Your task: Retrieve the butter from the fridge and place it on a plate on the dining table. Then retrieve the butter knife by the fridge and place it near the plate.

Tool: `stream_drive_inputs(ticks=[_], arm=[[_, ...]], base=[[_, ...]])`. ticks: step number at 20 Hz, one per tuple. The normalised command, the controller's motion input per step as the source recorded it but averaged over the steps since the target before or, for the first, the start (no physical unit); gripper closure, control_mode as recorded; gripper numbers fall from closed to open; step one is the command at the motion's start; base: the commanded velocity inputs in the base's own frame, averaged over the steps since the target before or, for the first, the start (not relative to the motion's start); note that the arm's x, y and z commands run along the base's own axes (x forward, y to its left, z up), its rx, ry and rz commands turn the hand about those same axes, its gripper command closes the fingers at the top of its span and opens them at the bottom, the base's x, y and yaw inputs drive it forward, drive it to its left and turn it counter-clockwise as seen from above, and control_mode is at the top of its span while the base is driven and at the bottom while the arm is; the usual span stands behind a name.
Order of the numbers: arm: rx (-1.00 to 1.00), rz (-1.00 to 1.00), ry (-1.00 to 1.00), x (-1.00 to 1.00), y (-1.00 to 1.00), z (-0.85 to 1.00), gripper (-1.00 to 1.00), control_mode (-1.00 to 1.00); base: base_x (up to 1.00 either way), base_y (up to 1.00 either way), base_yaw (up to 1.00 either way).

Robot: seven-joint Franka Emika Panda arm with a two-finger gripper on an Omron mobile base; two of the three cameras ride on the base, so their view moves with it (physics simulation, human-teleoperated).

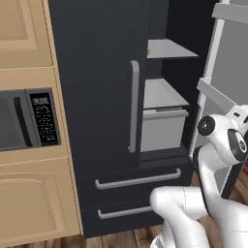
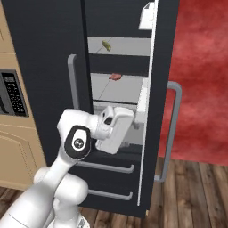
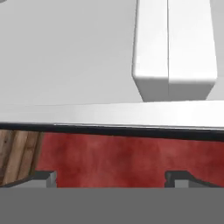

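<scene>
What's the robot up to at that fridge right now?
Fingers open, empty, up against the open fridge door. Butter on an upper shelf, untouched. Red food item one shelf below.

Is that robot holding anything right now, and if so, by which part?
Nothing is held. The gripper is open with only empty space between its fingertips, by the fridge's open door.

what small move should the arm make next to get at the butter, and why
Probably swing the hand away from the open door and up toward the upper shelf. The fridge already stands open, the butter lies on that shelf above the red food item, and the gripper is open, empty, facing the door's inner side.
</scene>
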Motion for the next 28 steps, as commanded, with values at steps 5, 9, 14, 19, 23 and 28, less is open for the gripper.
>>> stream_drive_inputs(ticks=[5, 9, 14, 19, 23, 28], arm=[[0.63, -0.01, -0.05, 0.0, 0.6, 0.14, -1.0, -1.0], [0.65, 0.0, -0.05, 0.0, 0.8, 0.01, -1.0, -1.0], [0.48, 0.0, -0.1, 0.0, 0.73, 0.3, -1.0, -1.0], [0.36, 0.0, -0.28, 0.01, 0.9, 0.08, -1.0, -1.0], [0.41, 0.0, -0.21, 0.13, 0.86, 0.03, -1.0, -1.0], [0.21, 0.0, -0.09, 0.1, 0.67, 0.18, -1.0, -1.0]], base=[[0.0, 0.0, 0.0], [0.0, 0.0, 0.0], [0.0, 0.0, 0.0], [0.0, 0.0, 0.0], [0.0, 0.0, 0.0], [0.0, 0.0, 0.0]])
